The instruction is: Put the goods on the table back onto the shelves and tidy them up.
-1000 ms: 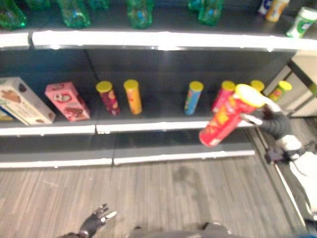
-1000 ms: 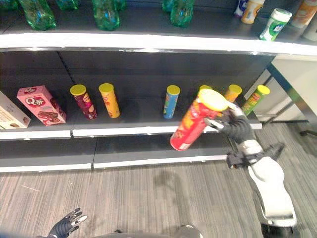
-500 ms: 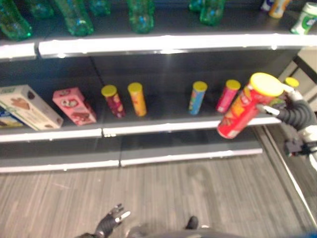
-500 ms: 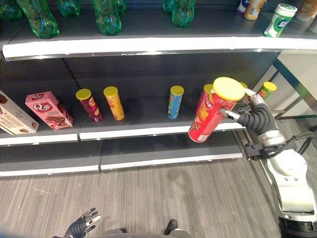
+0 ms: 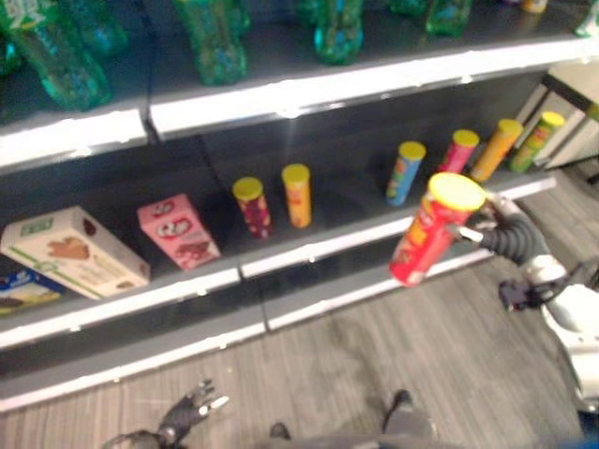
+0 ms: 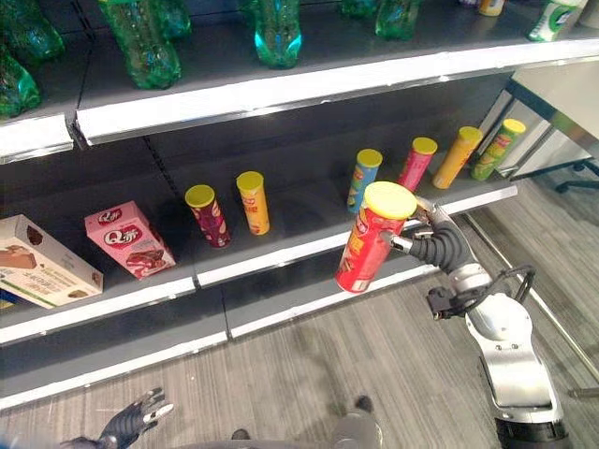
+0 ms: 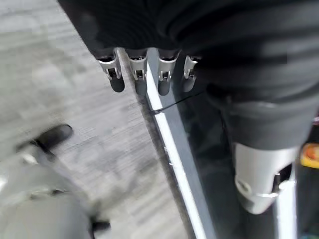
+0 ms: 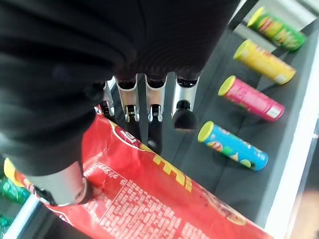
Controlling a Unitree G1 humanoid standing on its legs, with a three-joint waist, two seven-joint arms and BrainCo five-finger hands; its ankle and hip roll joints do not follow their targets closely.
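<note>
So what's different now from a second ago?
Mostly the camera moved, so the whole shelf looks tilted and shifted. The right hand still holds the red can tilted in front of the shelf, about as before. The left hand stays low over the floor, and the shelf goods have not moved.

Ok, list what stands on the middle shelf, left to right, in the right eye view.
Beige box → pink box → maroon can → orange can → blue can → pink can → yellow-orange can → green can. The red can is off the shelf, held in the right robot hand.
</note>
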